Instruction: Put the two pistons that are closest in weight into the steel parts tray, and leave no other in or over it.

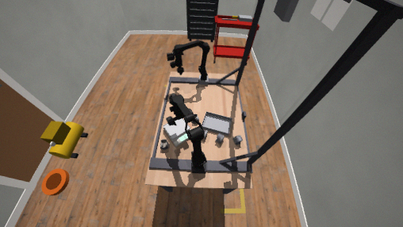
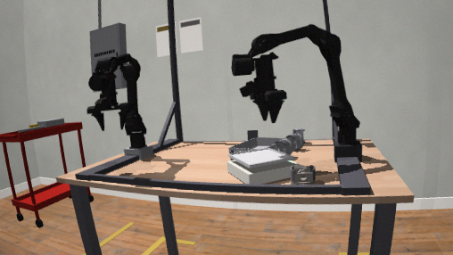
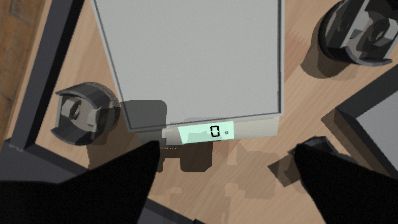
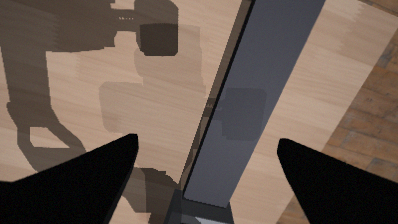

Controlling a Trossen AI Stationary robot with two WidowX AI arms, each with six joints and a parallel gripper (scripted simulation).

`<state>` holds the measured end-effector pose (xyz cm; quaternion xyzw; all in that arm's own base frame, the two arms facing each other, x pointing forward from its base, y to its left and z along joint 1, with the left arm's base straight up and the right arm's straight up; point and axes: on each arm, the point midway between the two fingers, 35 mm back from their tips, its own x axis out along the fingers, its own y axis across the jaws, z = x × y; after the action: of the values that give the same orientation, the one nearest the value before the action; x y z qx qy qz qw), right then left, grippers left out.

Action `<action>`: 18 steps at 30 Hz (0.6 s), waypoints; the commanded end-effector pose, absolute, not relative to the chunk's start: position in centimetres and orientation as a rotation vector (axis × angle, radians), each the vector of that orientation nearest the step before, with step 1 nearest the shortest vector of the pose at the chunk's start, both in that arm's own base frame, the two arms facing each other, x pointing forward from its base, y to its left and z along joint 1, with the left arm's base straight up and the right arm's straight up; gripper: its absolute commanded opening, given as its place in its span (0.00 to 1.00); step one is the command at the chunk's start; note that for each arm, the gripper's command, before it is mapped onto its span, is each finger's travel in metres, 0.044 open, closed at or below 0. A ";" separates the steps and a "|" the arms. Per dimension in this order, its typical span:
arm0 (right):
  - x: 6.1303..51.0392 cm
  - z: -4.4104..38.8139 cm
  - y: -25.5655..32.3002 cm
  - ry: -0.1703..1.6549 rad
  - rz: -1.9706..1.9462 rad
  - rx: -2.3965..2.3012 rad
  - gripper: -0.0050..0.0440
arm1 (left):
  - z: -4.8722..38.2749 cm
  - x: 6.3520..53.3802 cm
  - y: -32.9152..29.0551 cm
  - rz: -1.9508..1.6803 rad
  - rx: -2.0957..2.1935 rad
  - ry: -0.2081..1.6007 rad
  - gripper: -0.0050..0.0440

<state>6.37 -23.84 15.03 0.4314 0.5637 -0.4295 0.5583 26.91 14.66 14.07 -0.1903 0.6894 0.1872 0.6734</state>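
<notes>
Left gripper (image 2: 269, 119) (image 3: 227, 146) is open and empty, above the display end of the white scale (image 1: 174, 127) (image 3: 200, 60). The scale's pan is bare and the display reads 0. A grey piston (image 1: 163, 144) (image 2: 303, 175) (image 3: 82, 114) stands beside the scale. Another piston (image 3: 362, 35) stands between scale and tray. A third piston (image 3: 320, 143) is partly hidden by a left finger. Two more pistons, one (image 1: 219, 138) and another (image 1: 237, 140), stand near the tray. The steel parts tray (image 1: 216, 124) (image 3: 382, 115) shows no piston inside. Right gripper (image 2: 112, 128) (image 4: 207, 137) is open and empty, at the far end.
A dark frame (image 1: 228, 165) (image 4: 250, 100) borders the wooden table (image 1: 210, 97), with posts rising at the tray's side. The left arm hides part of the area between scale and tray in the top view. A red cart (image 1: 232, 51) (image 2: 49, 189) stands beyond the table.
</notes>
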 end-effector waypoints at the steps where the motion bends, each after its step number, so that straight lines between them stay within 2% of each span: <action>1: 6.5 15.9 -24.3 1.302 -1.024 1.000 0.92 | 15.0 25.0 15.6 0.444 -0.433 1.498 0.87; 7: 6.5 15.9 -24.3 1.302 -1.024 1.000 0.92 | 14.9 23.9 16.2 0.467 -0.456 1.494 0.87; 18: 6.5 15.9 -24.3 1.302 -1.024 1.000 0.92 | 14.8 21.2 21.2 0.702 -0.688 1.432 0.87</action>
<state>6.37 -23.84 15.03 0.4314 0.5637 -0.4295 0.5583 21.72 19.23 13.82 -0.2778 0.6557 0.2743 0.6462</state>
